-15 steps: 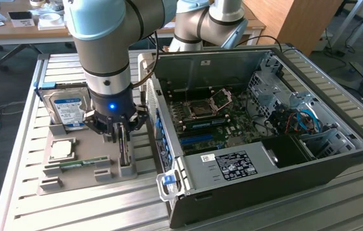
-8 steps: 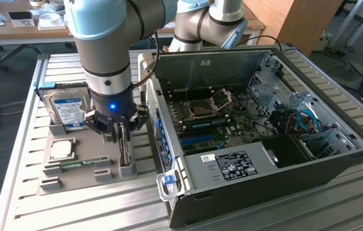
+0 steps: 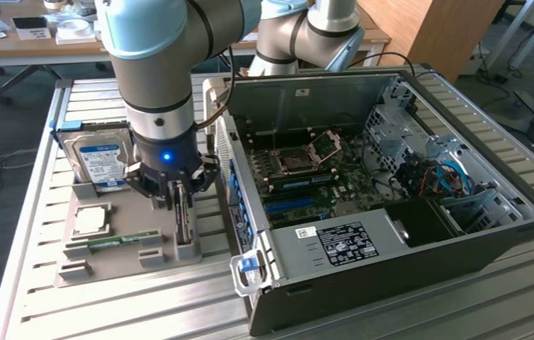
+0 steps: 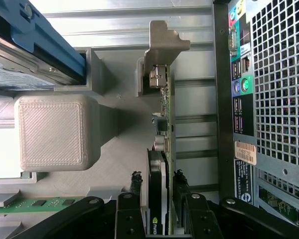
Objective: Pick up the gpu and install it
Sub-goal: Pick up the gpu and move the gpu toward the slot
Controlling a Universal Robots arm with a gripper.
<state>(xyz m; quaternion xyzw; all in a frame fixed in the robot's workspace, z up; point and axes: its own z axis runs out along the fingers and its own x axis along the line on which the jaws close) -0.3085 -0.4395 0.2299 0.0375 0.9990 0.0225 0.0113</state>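
Black pincer (image 3: 180,202) (image 4: 157,175) hangs partly open over the grey tray (image 3: 106,268), one finger on each side of the gpu (image 3: 185,223) (image 4: 155,199). In the wrist view the pads sit close against the card's two faces, with a thin slit of room on the black side, and I see no firm clamp. The gpu stands on its long edge in a slot at the side of the tray nearest the computer case (image 3: 371,276) (image 4: 279,74), its silver end bracket (image 4: 162,47) at the end away from the pincer.

A small logo shows on the card's black face, its letters cut short. The case's rear wall carries a pale barcode sticker (image 4: 245,152), and a black label (image 3: 338,244) sits inside the case; neither can be read. The hard drive (image 3: 99,159) (image 4: 20,55) bears a blue and white label, its print too small to read.

The case wall stands just beside the gpu's green side. On the black side an open lane runs between the card and a grey ribbed block (image 4: 55,132). The memory stick (image 3: 116,241) and the processor chip (image 3: 91,219) lie well apart from the card, on the same tray, which rests on the slatted metal desk (image 3: 493,312).
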